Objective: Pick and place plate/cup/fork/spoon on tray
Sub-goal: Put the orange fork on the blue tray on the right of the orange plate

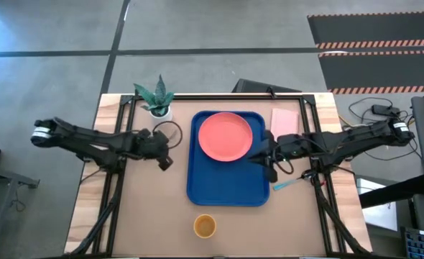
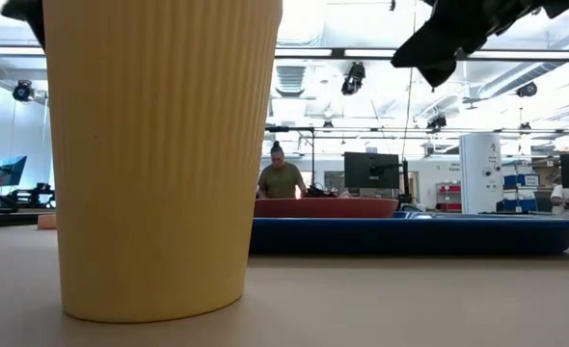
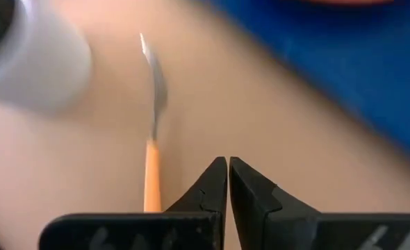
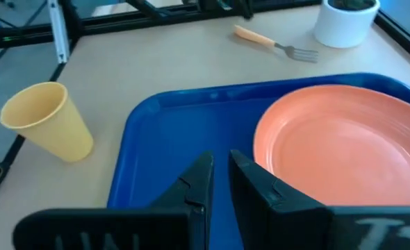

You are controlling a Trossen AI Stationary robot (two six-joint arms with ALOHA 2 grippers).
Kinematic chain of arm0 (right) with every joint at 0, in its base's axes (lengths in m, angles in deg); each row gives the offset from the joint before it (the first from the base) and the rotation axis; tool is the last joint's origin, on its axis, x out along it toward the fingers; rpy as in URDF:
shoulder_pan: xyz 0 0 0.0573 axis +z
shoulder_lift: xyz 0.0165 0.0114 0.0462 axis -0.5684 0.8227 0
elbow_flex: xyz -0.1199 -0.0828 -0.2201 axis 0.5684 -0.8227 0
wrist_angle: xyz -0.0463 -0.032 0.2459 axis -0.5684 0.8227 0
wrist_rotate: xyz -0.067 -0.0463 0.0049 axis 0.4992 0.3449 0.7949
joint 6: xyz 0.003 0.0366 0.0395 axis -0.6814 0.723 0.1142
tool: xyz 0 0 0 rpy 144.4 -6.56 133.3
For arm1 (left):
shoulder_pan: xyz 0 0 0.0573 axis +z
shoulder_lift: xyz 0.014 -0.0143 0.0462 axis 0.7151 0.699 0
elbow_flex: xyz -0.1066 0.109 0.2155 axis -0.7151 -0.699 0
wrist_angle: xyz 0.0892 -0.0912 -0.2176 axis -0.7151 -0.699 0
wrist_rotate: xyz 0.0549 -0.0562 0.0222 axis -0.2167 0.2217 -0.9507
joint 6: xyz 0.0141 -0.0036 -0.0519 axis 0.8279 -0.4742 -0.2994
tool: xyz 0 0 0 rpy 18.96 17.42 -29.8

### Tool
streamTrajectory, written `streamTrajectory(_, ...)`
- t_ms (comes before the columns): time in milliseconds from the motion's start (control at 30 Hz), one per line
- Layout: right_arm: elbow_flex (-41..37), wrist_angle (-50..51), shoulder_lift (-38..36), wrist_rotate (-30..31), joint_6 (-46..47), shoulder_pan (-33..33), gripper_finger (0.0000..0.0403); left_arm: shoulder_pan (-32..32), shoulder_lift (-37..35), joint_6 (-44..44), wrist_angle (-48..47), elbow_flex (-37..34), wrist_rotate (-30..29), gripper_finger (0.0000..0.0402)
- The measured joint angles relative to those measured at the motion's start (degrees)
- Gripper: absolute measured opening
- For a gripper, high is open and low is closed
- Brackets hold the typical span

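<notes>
The blue tray point(image 1: 226, 188) lies mid-table. The coral plate point(image 1: 226, 137) rests flat in its far half and also shows in the right wrist view point(image 4: 344, 146). The yellow cup point(image 1: 205, 226) stands upright on the table near the front edge, close in the low view point(image 2: 159, 154). The fork point(image 3: 153, 139) lies on the table left of the tray, tines toward the white pot. The teal spoon point(image 1: 285, 185) lies right of the tray. My left gripper point(image 3: 227, 163) is shut and empty just beside the fork's handle. My right gripper point(image 4: 219, 163) hovers over the tray's right part, all but shut and empty.
A small plant in a white pot point(image 1: 158, 101) stands at the far left, close to the fork. A pale pink pad point(image 1: 285, 121) lies at the far right beside the tray. A person point(image 2: 282, 178) is in the room beyond the table.
</notes>
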Motion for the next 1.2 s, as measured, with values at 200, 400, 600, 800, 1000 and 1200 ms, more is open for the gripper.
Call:
streamTrajectory(200,0.0,-0.9,0.7,0.0,-2.3,1.5,0.0038,7.6,7.9,0.1,-5.7,0.0,6.9,0.0)
streamTrajectory(400,0.0,-0.9,1.4,0.0,-2.7,1.8,0.0038,10.0,12.3,1.3,-5.6,0.0,7.8,0.0)
streamTrajectory(600,0.0,-0.6,1.8,0.0,-3.2,1.9,0.0038,10.3,12.5,1.9,-5.6,0.0,7.8,0.0021)
streamTrajectory(800,0.0,-0.5,2.3,0.0,-3.3,1.9,0.0038,10.5,11.7,2.9,-5.6,0.0,5.1,0.0089)
streamTrajectory(1000,0.0,-0.6,2.3,0.0,-3.2,1.9,0.0038,10.6,11.9,3.2,-4.4,-1.4,2.0,0.0124)
streamTrajectory(1200,0.0,-0.5,2.3,0.0,-3.2,1.9,0.0038,11.1,11.7,3.4,0.4,-3.9,1.4,0.0125)
